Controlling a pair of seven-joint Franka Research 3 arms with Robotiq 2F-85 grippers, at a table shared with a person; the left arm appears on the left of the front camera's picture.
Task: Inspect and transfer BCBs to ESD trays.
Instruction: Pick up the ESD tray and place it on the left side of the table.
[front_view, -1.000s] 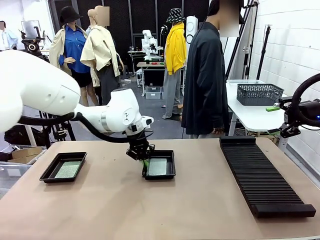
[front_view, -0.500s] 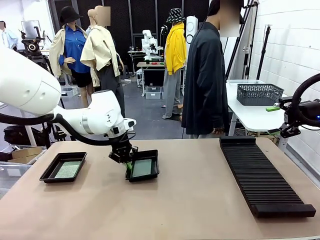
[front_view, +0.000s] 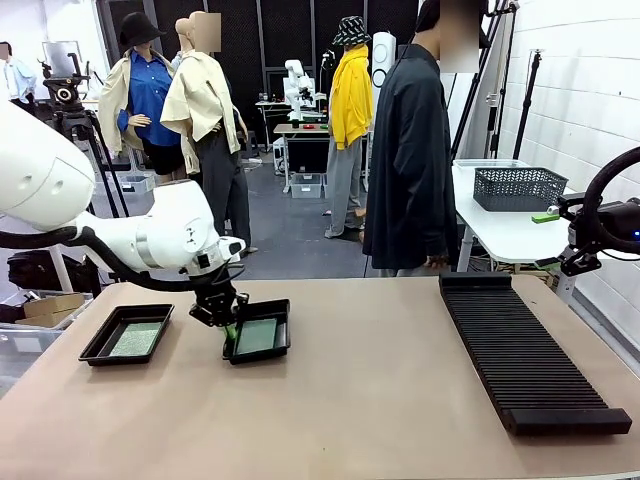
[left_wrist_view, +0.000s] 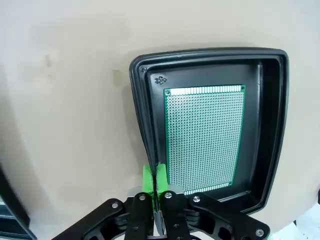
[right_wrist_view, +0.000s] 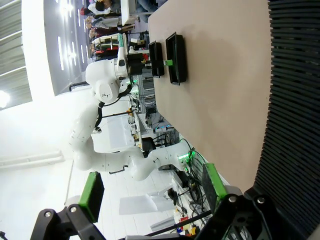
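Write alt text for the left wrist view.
The left gripper, black with green pads, is shut on the rim of a shallow black plastic tray holding a flat green perforated circuit board. Plain beige tabletop lies beneath.

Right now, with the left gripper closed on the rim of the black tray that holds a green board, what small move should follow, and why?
Probably slide it a little further toward the other shallow black plastic tray, then let go. The left gripper pinches the near rim of the black tray with the green perforated circuit board, and a strip of bare table separates the two trays.
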